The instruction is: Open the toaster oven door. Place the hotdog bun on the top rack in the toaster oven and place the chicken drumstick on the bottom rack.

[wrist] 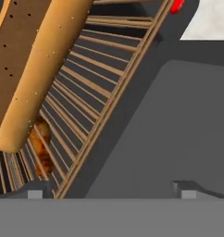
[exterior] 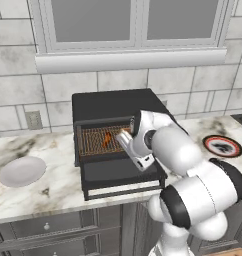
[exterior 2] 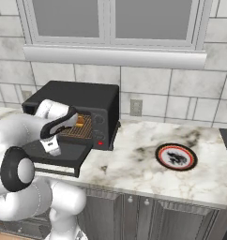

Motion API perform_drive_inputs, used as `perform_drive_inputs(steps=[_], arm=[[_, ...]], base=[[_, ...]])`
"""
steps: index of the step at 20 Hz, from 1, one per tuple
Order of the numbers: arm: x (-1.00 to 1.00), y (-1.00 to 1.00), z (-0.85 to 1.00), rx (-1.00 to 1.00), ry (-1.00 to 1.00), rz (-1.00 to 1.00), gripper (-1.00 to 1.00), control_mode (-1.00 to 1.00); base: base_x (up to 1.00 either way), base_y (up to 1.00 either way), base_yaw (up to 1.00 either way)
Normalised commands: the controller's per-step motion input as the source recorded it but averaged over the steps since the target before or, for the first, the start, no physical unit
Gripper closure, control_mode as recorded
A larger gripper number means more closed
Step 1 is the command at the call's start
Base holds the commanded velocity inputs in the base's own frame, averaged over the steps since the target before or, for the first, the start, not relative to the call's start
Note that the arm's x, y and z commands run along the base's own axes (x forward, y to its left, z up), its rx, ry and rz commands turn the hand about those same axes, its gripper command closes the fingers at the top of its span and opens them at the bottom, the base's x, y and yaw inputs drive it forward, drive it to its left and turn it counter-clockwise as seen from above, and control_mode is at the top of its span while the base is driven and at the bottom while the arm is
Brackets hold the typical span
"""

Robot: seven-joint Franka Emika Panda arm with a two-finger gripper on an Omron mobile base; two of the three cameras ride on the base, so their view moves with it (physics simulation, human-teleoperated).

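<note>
The robot's two-finger hand [wrist: 111, 190] hangs empty, fingers spread wide, over the wide black toaster oven door [exterior: 120, 172], which lies fully lowered. Beyond it, the long tan hotdog bun [wrist: 37, 69] rests on the brownish wire top rack [wrist: 93, 88], and the small reddish-brown chicken drumstick [wrist: 40, 150] sits beneath (apparently on the bottom rack); the task looks essentially finished
</note>
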Motion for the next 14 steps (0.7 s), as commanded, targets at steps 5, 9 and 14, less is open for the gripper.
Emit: perform_drive_inputs(steps=[5, 9, 14], arm=[[0.20, 0.18, 0.26, 0.00, 0.09, 0.00, -1.00, -1.00], [0.41, 0.21, 0.34, 0.00, 0.03, 0.00, -1.00, -1.00], [0.31, 0.17, 0.14, 0.00, 0.01, 0.01, -1.00, -1.00]], base=[[0.00, 0.00, 0.00], [0.00, 0.00, 0.00], [0.00, 0.00, 0.00]])
